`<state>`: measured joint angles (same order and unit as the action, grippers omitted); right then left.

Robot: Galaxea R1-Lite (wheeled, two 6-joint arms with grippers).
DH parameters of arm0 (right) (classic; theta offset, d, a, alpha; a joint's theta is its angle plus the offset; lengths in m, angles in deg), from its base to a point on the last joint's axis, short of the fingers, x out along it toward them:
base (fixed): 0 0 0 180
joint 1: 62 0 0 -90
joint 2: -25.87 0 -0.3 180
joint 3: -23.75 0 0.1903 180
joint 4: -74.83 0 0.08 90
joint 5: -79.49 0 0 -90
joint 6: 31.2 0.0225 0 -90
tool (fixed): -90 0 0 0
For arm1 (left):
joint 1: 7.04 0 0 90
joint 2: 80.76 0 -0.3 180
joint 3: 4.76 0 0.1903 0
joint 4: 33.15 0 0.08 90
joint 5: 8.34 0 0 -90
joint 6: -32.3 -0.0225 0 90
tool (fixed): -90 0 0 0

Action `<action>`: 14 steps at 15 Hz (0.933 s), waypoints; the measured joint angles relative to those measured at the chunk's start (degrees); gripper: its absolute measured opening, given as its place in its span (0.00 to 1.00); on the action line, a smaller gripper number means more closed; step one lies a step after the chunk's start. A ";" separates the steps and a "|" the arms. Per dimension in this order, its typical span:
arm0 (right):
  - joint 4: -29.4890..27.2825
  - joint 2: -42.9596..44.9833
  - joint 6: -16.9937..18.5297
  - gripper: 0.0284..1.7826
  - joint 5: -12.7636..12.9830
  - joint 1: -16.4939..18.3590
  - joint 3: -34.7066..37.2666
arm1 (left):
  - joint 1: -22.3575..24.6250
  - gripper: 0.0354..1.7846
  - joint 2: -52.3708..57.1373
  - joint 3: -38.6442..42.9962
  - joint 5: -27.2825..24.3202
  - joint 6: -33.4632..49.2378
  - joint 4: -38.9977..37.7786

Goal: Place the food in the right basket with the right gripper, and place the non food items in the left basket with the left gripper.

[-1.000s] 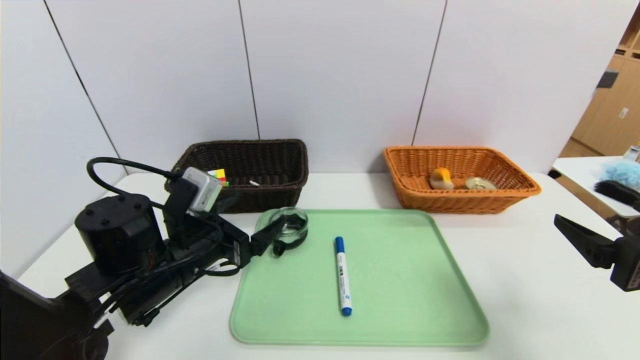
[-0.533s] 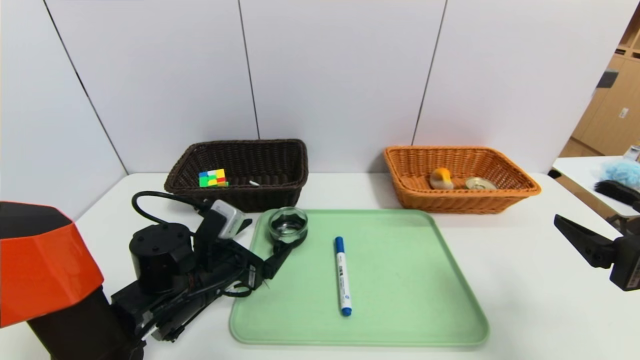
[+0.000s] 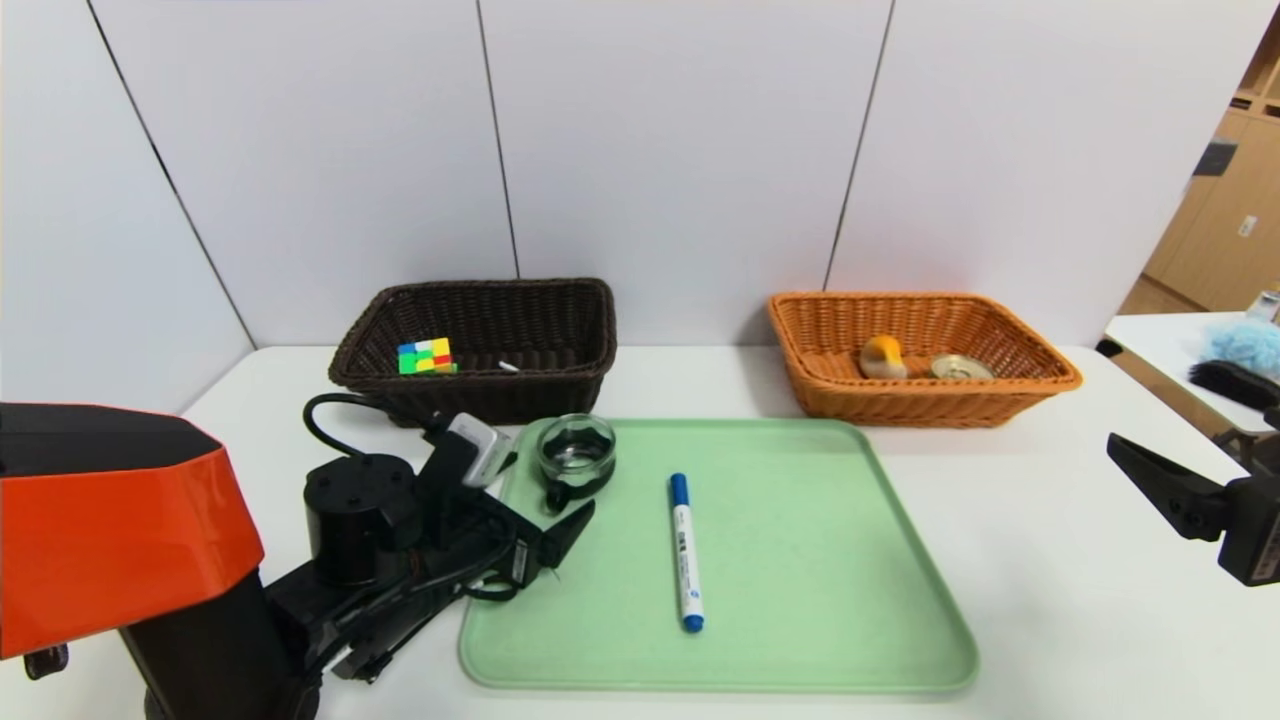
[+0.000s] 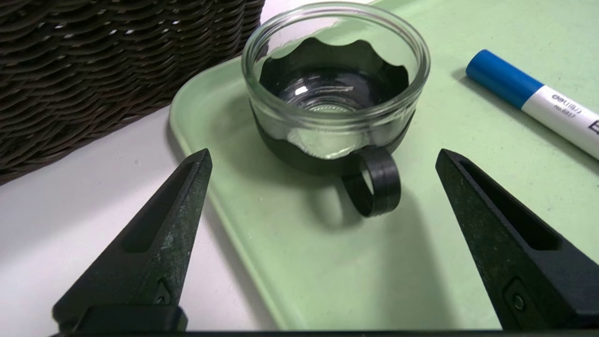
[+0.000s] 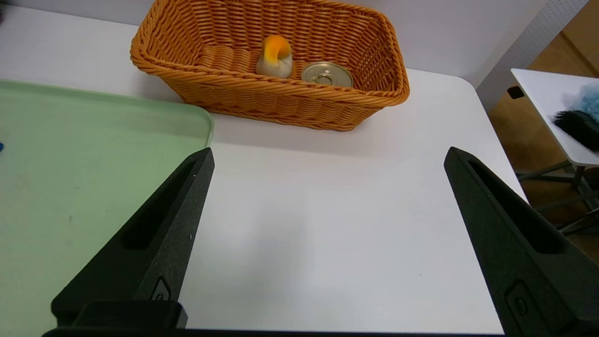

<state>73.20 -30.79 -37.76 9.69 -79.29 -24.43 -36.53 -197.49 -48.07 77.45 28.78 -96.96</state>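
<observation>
Pale wall panels with dark seams back the white worktop; wooden cabinets stand at the right.

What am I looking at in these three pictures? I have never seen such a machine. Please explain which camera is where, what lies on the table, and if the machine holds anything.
This is a robot with two arms, each ending in a two-fingered gripper. The wide picture comes from a camera on its head; the other two come from cameras on its wrists, looking out between the black fingers.

On the white table lies a green tray carrying a glass cup with a black handle and a blue-capped marker. Behind stand two baskets. The dark brown basket holds a coloured puzzle cube and a thin white pen. The orange basket holds a small bun and a tin can.

The left gripper is open, low, just short of the cup, touching nothing. The right gripper is open too, parked over bare table at the right. Neither holds anything.
</observation>
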 joint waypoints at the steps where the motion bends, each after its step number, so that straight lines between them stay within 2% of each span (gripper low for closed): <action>1: 0.01 0.07 0.02 0.95 -0.02 0.02 0.12 | -0.16 0.94 -0.44 -0.76 0.00 0.06 0.00; 14: 0.01 -0.06 0.04 0.95 -0.06 0.41 0.43 | -0.83 0.94 -5.71 -8.41 0.62 0.30 0.00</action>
<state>73.21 -30.85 -37.72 9.63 -78.88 -24.00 -37.36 -203.19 -56.48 78.07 29.08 -96.96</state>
